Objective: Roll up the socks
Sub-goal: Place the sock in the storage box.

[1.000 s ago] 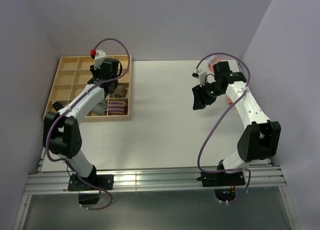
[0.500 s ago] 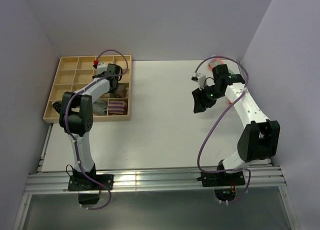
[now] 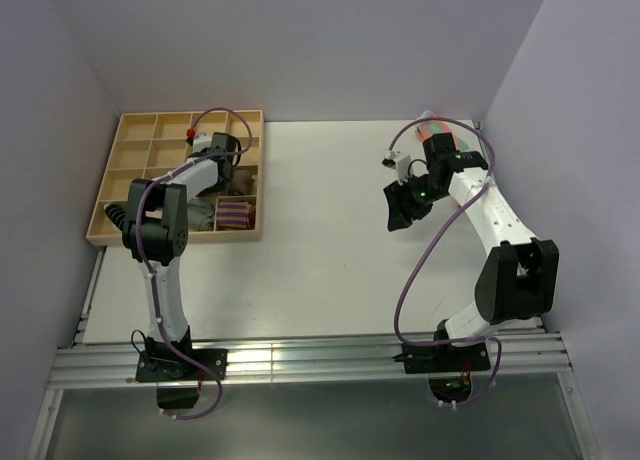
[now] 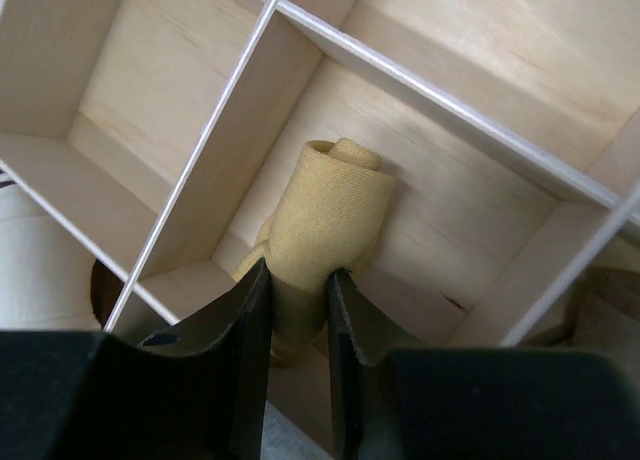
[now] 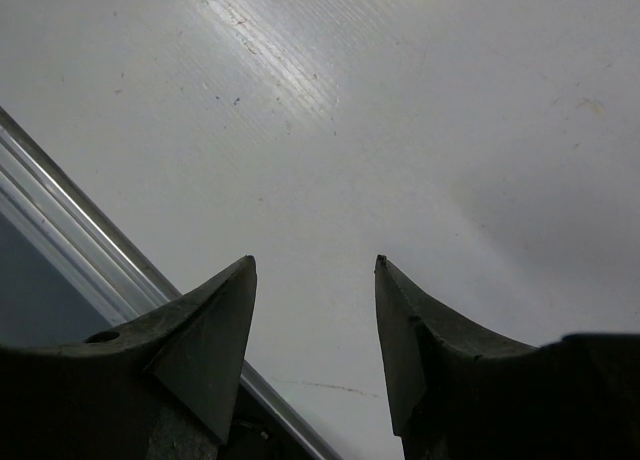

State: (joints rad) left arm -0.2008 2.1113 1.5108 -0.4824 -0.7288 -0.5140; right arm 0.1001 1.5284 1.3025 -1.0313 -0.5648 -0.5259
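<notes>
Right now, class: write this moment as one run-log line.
left gripper: shut on rolled yellow sock, inside tray compartment | right gripper: open, empty, above table

End of socks (image 4: 335, 212) behind fingers (image 4: 251, 330)

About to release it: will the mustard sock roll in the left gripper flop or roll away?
Likely soft: the sock roll narrows where the left gripper pinches it, so it should spring back. Its coiled end looks loose and may unwind slightly. The compartment walls should stop any rolling.
</notes>
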